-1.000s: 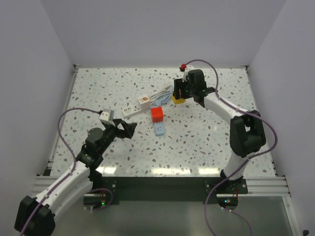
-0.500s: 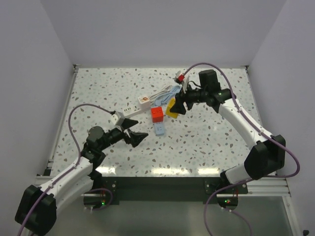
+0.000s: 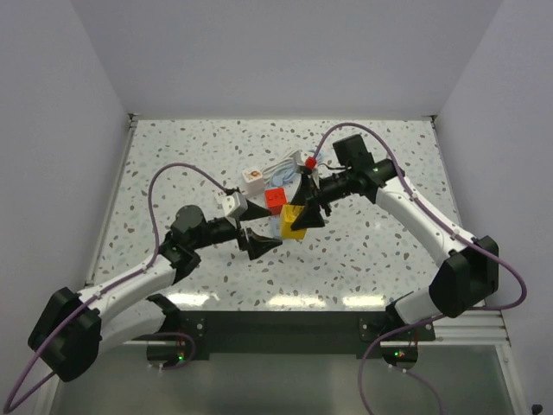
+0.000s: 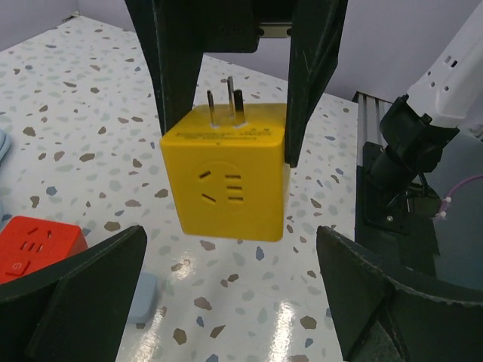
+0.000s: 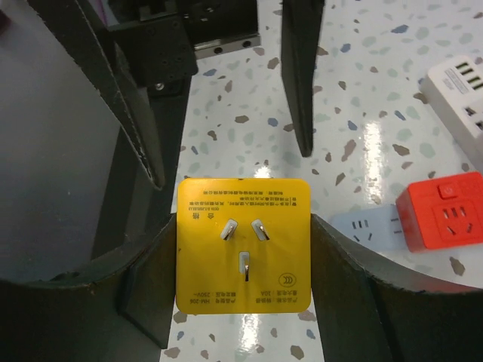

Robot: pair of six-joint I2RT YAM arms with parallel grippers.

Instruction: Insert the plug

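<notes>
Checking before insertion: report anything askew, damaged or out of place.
Nothing looks damaged or spilled. Only the yellow cube plug stands out: the right gripper holds it in the air, tilted, with its prongs toward the right wrist camera. The left gripper is open, facing it.

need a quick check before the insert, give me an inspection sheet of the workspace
surface: speckled table, glossy
job's things: yellow plug cube held off the table, prongs facing the right wrist; white power strip lying flat
clutter: red cube socket, light blue socket
grippers: right gripper shut on the yellow plug cube; left gripper open, facing it
cables: purple cable over each arm; white cord by the strip
surroundings: plain walls, nothing else seen
</notes>
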